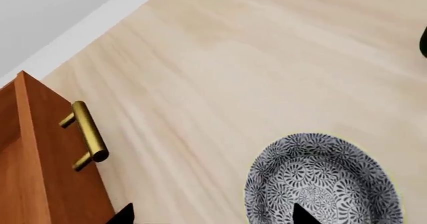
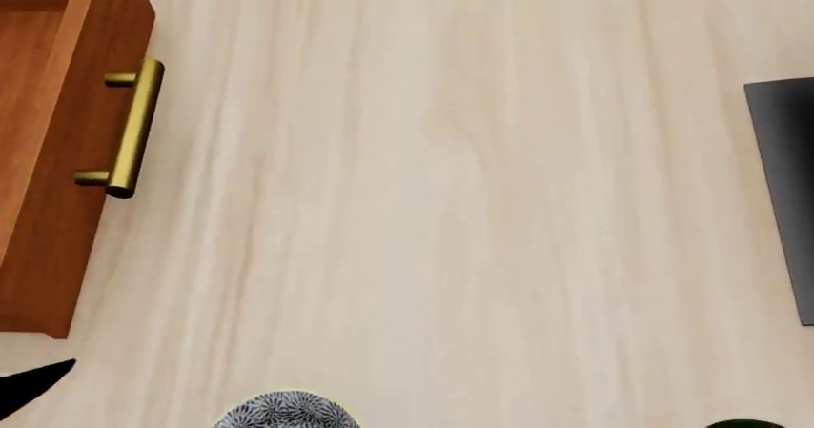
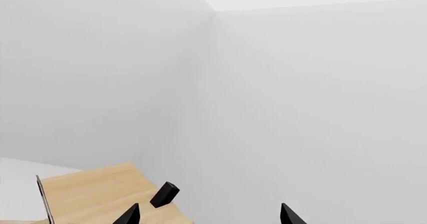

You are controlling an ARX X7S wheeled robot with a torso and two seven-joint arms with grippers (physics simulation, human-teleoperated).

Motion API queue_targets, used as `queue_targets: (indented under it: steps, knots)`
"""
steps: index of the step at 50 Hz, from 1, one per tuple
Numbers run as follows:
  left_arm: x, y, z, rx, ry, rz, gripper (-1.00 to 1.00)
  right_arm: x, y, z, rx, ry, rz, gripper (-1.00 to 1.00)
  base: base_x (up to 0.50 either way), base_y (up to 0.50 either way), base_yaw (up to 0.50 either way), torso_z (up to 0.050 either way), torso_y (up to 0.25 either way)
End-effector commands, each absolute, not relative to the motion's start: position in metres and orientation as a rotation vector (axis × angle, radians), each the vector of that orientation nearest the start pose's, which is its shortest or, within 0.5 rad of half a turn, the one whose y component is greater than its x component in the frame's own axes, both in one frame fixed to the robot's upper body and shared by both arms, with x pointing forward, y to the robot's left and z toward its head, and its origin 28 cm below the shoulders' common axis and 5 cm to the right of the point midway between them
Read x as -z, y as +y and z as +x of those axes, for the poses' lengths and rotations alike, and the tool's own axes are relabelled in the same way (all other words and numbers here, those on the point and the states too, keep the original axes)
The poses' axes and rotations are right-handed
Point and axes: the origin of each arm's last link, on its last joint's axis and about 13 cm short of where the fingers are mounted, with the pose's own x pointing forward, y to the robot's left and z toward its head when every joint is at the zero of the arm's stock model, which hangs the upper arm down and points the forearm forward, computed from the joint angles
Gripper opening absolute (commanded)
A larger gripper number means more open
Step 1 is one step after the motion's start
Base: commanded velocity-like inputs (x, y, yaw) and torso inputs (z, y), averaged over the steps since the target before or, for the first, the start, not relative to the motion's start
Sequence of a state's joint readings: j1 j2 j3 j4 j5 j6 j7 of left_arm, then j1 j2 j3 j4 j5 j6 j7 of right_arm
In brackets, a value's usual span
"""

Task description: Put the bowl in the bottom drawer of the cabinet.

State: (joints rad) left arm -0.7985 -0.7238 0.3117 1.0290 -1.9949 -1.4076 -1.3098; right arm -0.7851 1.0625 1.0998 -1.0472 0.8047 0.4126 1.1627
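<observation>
Your pale wood tabletop [image 2: 483, 209] fills the head view. At its left stands the reddish-brown drawer [image 2: 51, 161] with its brass bar handle [image 2: 132, 128], pulled out and cut off by the frame. The blue-and-white patterned bowl [image 1: 323, 181] rests apart from it (only its rim shows below you). Your left gripper [image 1: 210, 215] hovers near the bowl rim, spread, grasping nothing; your right gripper [image 3: 208, 215] gapes at blank wall.

Left gripper [image 1: 212, 215] — two matte black pointed fingertips, plain, unmarked, lower edge of frame. Right gripper [image 3: 210, 215] — same black tapered tips, lower edge.
</observation>
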Motion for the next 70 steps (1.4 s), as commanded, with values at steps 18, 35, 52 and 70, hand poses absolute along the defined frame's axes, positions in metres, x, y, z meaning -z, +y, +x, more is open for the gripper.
queue_targets:
  steps: [18,35,52,70]
  knots:
    - [-0.202,0.209,0.142,0.510,0.185,0.612,1.00,-0.252,-0.219,0.107,0.820,-0.588,-0.446,1.00,0.00,0.00,0.00,0.000,0.000]
    - [-0.200,0.208,0.164,0.512,0.244,0.656,1.00,-0.249,-0.220,0.106,0.819,-0.588,-0.441,1.00,0.00,0.00,0.00,0.000,0.000]
    - [-0.195,0.205,0.171,0.545,0.278,0.678,1.00,-0.251,-0.224,0.101,0.824,-0.590,-0.438,1.00,0.00,0.00,0.00,0.000,0.000]
    - [-0.179,0.201,0.176,0.596,0.336,0.681,1.00,-0.249,-0.226,0.098,0.833,-0.585,-0.441,1.00,0.00,0.00,0.00,0.000,0.000]
